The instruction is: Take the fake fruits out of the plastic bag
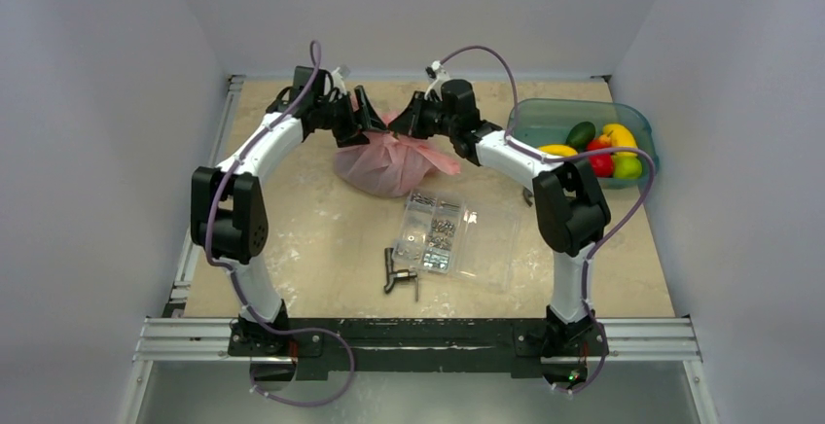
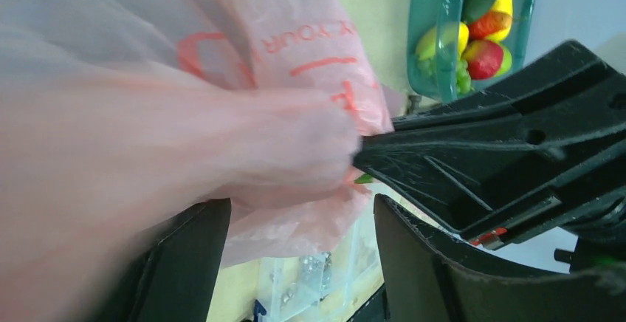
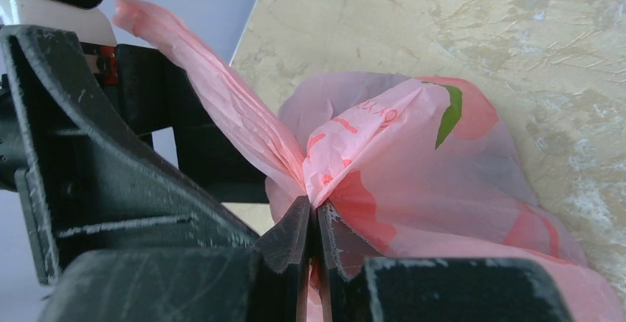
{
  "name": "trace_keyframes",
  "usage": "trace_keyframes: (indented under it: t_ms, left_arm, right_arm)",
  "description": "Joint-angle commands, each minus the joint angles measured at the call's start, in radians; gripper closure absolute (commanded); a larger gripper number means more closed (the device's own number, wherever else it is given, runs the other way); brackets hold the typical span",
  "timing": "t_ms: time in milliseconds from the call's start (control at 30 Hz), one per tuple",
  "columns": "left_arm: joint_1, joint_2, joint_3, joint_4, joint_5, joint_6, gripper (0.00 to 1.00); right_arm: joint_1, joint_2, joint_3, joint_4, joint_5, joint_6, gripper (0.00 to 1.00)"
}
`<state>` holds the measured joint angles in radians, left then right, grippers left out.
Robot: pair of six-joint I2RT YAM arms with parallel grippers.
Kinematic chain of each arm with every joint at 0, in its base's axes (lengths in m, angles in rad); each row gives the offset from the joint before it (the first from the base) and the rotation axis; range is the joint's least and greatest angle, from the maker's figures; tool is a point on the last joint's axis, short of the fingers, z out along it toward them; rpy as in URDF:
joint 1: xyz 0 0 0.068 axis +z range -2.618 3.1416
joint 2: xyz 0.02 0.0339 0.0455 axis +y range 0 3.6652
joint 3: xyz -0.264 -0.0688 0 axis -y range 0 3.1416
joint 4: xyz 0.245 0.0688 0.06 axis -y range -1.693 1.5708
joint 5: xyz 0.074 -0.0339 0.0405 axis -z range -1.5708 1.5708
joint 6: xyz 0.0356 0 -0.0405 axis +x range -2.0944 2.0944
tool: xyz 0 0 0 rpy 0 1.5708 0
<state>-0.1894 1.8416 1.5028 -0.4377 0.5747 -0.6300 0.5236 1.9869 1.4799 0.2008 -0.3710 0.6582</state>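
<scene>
The plastic bag [image 1: 384, 166] sits on the counter [image 1: 311, 239] toward its far edge, about midway between the left and right edges. It is bunched into a rounded pink heap with its top gathered upward. I cannot see through the film to tell what is inside.

My right tool [image 3: 317, 218] is clenched on a gathered fold at the top of the bag. The two fingertips meet with the pink film pinched between them, and a twisted strip of film rises past them.

My left tool [image 2: 303, 263] is released, with its fingers standing well apart. Bag film drapes across the gap and lies against the inner face of one finger, but nothing is pinched. The two tools meet nose to nose just above the bag.

On the near side of the bag, around the middle of the counter, lies a clear compartmented box [image 1: 443, 234]. At the far right corner stands a teal basin [image 1: 545, 111]. Fake fruits [image 1: 601, 164] lie in it in red, yellow and green, well apart from both tools.
</scene>
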Motion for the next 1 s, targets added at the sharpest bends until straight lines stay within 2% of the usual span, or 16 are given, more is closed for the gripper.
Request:
trace_keyframes:
  t_ms: [0, 67, 100, 233, 300, 367, 500, 633, 733, 967]
  left_arm:
    - [-0.031, 0.012, 0.051, 0.024, 0.069, 0.038, 0.29]
    - [-0.036, 0.034, 0.070, -0.008, 0.067, 0.046, 0.32]
    - [-0.035, 0.042, 0.076, -0.018, 0.066, 0.042, 0.38]
    - [-0.033, 0.047, 0.086, -0.052, 0.038, 0.052, 0.74]
    - [-0.033, 0.041, 0.083, -0.054, 0.032, 0.050, 0.87]
    - [-0.033, 0.037, 0.074, -0.044, 0.038, 0.040, 0.96]
    - [-0.033, 0.031, 0.058, -0.018, 0.052, 0.024, 1.00]
    - [-0.033, 0.025, 0.050, 0.000, 0.073, 0.009, 1.00]
    - [-0.033, 0.011, 0.035, 0.021, 0.079, -0.005, 1.00]
    - [-0.035, 0.004, 0.027, 0.036, 0.093, -0.036, 1.00]
  right_arm:
    - [0.014, -0.040, 0.006, 0.059, -0.049, 0.004, 0.95]
    - [0.014, -0.049, 0.000, 0.058, -0.047, 0.006, 0.94]
    - [0.016, -0.056, -0.005, 0.059, -0.040, 0.007, 0.92]
    - [0.020, -0.105, -0.030, -0.009, 0.072, -0.004, 0.85]
    - [0.023, -0.126, -0.034, -0.045, 0.129, -0.021, 0.80]
    - [0.033, -0.138, -0.037, -0.068, 0.169, -0.031, 0.74]
    - [0.069, -0.132, 0.004, -0.146, 0.243, -0.069, 0.65]
    - [0.090, -0.110, 0.054, -0.220, 0.309, -0.096, 0.62]
    - [0.096, -0.096, 0.084, -0.261, 0.338, -0.115, 0.56]
    - [0.097, -0.019, 0.170, -0.301, 0.354, -0.123, 0.59]
